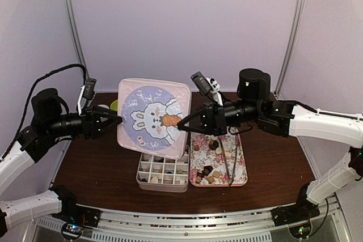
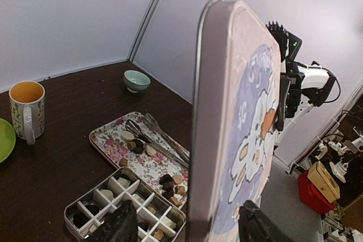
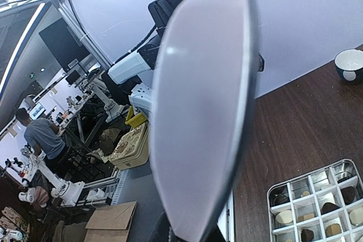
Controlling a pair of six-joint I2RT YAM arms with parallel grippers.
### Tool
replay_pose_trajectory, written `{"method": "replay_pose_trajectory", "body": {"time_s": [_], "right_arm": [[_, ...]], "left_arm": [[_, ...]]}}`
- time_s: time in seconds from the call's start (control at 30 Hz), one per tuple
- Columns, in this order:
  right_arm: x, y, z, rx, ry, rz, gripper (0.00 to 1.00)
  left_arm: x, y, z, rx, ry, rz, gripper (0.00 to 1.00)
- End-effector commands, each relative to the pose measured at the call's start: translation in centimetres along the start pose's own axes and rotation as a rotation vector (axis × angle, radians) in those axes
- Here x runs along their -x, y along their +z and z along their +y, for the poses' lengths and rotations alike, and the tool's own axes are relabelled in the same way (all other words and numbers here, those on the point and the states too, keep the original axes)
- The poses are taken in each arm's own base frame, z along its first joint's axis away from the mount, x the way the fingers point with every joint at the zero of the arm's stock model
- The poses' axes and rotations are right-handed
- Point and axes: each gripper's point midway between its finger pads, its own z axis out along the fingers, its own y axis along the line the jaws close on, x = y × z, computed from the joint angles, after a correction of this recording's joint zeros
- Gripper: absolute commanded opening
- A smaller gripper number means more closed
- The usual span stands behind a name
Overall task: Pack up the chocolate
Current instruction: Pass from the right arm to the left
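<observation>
Small brown, tan and cream chocolate pieces [image 1: 209, 173] lie on the pink floral tray [image 1: 241, 181], and more fill the white divided tin [image 1: 139, 178]. In the left wrist view the chocolate [image 2: 170, 184] sits by the tin [image 2: 72, 207]. The pink lid with a bunny picture [image 1: 153, 118] hangs tilted above the tin. My right gripper [image 1: 181, 123] is shut on the lid's right edge; the lid [image 3: 204, 111] fills its wrist view. My left gripper [image 1: 118, 121] straddles the lid's left edge, its fingers [image 2: 120, 225] apart with a gap on one side of the lid [image 2: 227, 111].
Thin metal tongs [image 2: 164, 140] lie across the floral tray [image 2: 110, 145]. A mug [image 2: 25, 109], a green plate [image 2: 4, 140] and a small bowl [image 2: 137, 80] stand at the back of the brown table. A different bowl shows in the right wrist view.
</observation>
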Motion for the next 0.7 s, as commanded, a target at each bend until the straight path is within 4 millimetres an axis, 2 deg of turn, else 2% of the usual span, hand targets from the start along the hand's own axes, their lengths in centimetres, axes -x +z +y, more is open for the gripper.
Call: {"method": "replay_pose_trajectory", "body": {"time_s": [0.0, 0.17, 0.23, 0.4, 0.5, 0.67], "right_arm": [[1.5, 0.3, 0.0, 0.058, 0.004, -0.053, 0.00], [1.6, 0.4, -1.4, 0.039, 0.043, -0.070, 0.02], [1.7, 0.2, -2.3, 0.015, 0.073, -0.084, 0.07], [1.4, -0.2, -5.3, -0.027, 0.176, -0.135, 0.08], [0.8, -0.4, -6.8, -0.054, 0.218, -0.153, 0.13], [0.1, -0.7, -8.0, -0.091, 0.240, -0.172, 0.24]], "left_arm": [[0.6, 0.3, -0.6, -0.047, 0.003, -0.025, 0.58], [0.4, 0.7, -0.7, -0.067, -0.014, -0.009, 0.31], [0.3, 0.7, 0.1, -0.028, -0.031, -0.008, 0.24], [-0.2, 1.1, 1.9, 0.029, -0.157, -0.040, 0.06], [-0.4, 1.5, 2.2, 0.009, -0.223, -0.055, 0.02], [-1.4, 1.7, 2.7, 0.015, -0.275, -0.040, 0.01]]}}
